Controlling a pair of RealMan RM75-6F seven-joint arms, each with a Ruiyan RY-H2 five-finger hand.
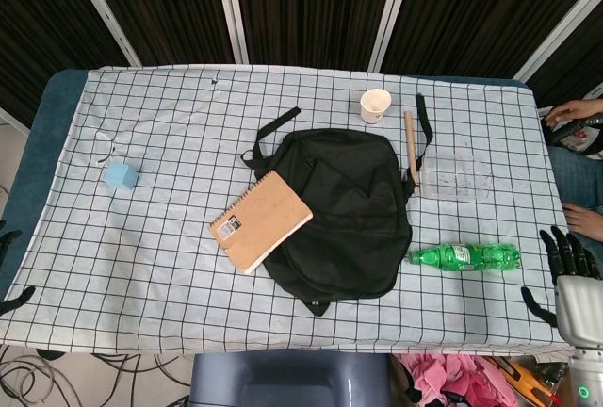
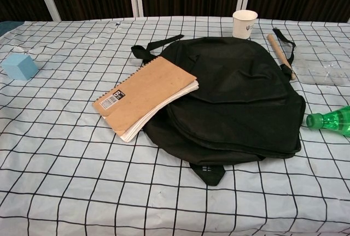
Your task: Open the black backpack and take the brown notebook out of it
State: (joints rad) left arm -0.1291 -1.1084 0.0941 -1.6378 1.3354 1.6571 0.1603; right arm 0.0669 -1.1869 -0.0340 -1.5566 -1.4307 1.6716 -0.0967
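Lying flat on the checked cloth (image 1: 170, 266), the backpack (image 1: 344, 209) occupies the table centre. The notebook (image 1: 260, 221) rests outside it, its right edge overlapping the backpack's left side, barcode label toward the near-left corner. Right hand (image 1: 570, 270) sits off the table's near-right corner, fingers spread, holding nothing. Left hand (image 1: 9, 284) shows only dark fingertips at the left frame edge; it is open and holding nothing. Bottle (image 1: 464, 256) lies right of the backpack; cup (image 1: 375, 105) stands beyond it; blue cube (image 1: 120, 176) sits far left.
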